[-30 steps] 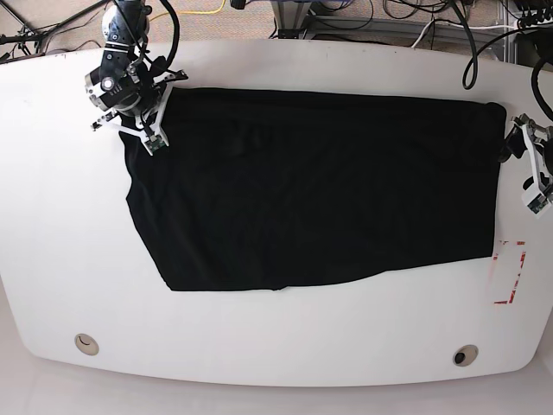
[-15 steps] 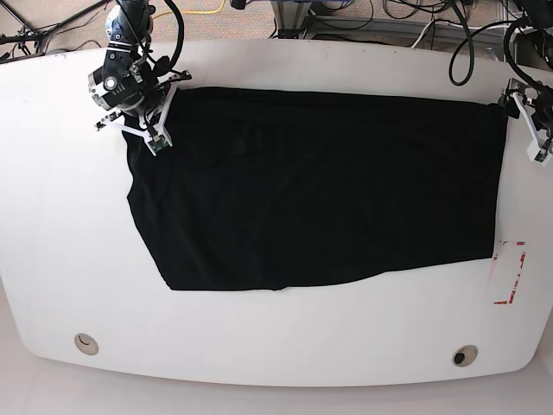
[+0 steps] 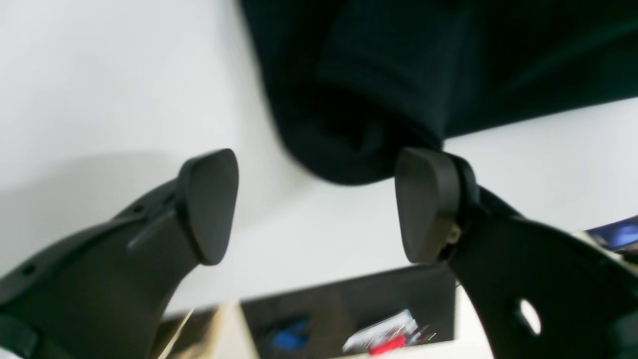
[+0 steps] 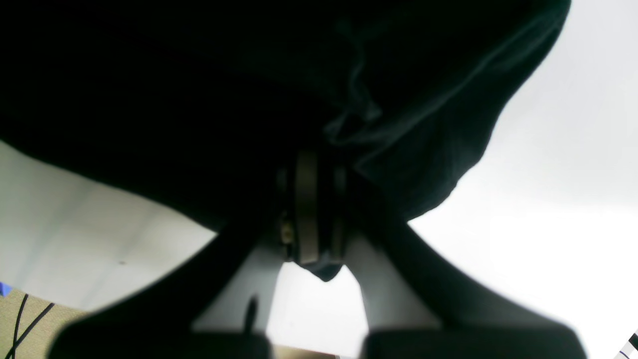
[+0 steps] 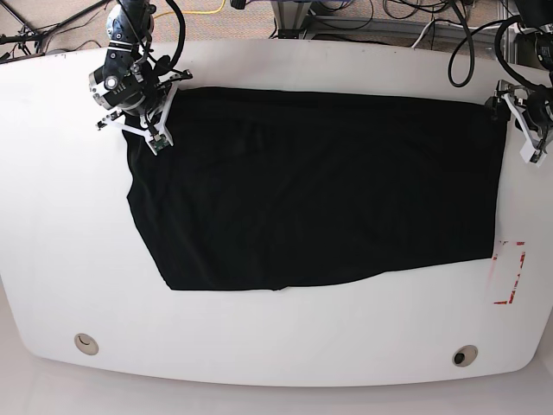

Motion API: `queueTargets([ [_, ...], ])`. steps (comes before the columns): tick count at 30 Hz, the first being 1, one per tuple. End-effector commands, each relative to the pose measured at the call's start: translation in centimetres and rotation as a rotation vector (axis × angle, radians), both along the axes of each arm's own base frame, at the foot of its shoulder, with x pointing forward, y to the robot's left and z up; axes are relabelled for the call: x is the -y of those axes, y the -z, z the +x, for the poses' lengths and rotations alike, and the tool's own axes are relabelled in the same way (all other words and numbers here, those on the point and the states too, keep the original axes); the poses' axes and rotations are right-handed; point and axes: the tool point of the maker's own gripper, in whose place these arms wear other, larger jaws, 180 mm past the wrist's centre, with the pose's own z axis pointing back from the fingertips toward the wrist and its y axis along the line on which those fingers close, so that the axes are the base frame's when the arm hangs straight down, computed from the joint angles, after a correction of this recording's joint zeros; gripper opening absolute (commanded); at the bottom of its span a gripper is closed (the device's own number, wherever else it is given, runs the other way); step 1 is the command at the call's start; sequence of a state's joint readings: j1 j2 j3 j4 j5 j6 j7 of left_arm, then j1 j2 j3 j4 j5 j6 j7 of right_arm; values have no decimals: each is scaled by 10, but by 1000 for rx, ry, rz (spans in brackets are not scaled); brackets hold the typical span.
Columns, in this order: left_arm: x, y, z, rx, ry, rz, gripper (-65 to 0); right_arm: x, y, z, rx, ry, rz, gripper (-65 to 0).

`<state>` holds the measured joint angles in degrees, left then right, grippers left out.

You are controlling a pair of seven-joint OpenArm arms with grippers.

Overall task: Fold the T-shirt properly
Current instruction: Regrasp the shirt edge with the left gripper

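The black T-shirt lies spread flat on the white table; no print shows. My right gripper is at the shirt's far left corner. In the right wrist view this gripper is shut on a fold of the cloth. My left gripper is at the shirt's far right corner. In the left wrist view this gripper is open, and the bunched shirt corner lies just beyond its fingertips, touching neither pad.
A white tag with red marks lies by the table's right edge, just off the shirt's near right corner. Two round holes sit near the front edge. Cables run behind the table.
My left gripper has moved from beside the shirt's right edge toward the back, up to its far right corner. My right gripper has stayed shut on the far left corner.
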<state>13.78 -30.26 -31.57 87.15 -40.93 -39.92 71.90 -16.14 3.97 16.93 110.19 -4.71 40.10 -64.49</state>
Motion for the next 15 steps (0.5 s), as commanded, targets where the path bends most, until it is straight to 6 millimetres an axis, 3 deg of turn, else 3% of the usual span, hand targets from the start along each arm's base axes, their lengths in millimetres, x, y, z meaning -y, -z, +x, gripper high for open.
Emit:
queueTargets([
  [1,-2,-18,12,61,13,-15,-192,2,-8,7,36,-3,-4,-647],
  [15,2,-18,14,68,12,-44,-192,2,-8,7,37,-2,-2,-648],
])
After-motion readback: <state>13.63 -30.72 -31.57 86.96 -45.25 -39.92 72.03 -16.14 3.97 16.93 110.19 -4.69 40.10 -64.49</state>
